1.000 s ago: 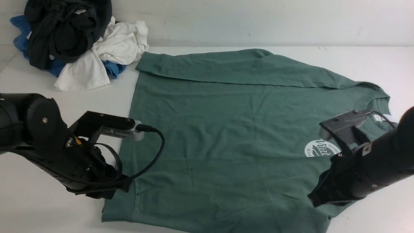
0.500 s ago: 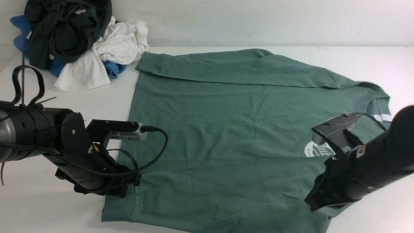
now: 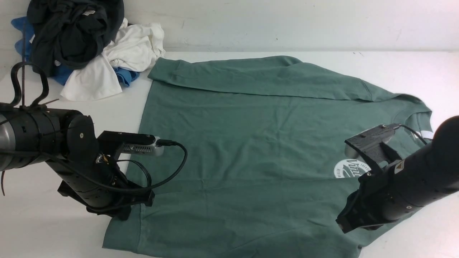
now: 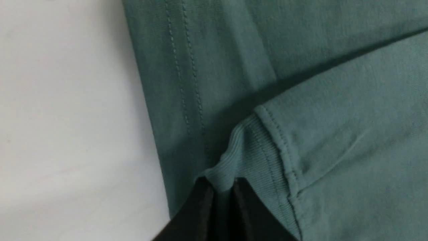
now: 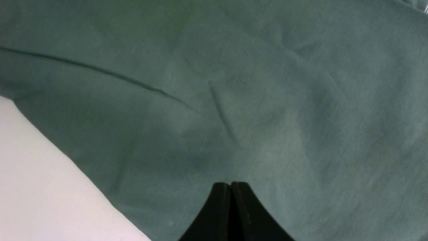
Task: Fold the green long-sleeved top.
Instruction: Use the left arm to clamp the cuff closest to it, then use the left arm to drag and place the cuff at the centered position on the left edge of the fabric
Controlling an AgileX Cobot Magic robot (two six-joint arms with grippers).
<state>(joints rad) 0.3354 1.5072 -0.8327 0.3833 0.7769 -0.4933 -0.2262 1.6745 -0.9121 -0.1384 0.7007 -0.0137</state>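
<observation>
Green long-sleeved top [image 3: 251,143] has been dragged toward lower left; its ribbed cuff [image 4: 247,150] is now pinched by the left gripper [image 4: 222,187], while the right gripper [image 5: 230,187] is pressed together. Sleeve folding appears ready.

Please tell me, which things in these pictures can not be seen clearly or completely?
The white logo: front view, partly covered by the right wrist camera's mount; lettering too small.
The green long-sleeved top: front view, near edge cut off by the picture's lower edge.
The right gripper: hidden under its arm in the front view; the right wrist view shows shut tips, not whether cloth is pinched.
The black garment: front view, cut off by the top edge.
</observation>
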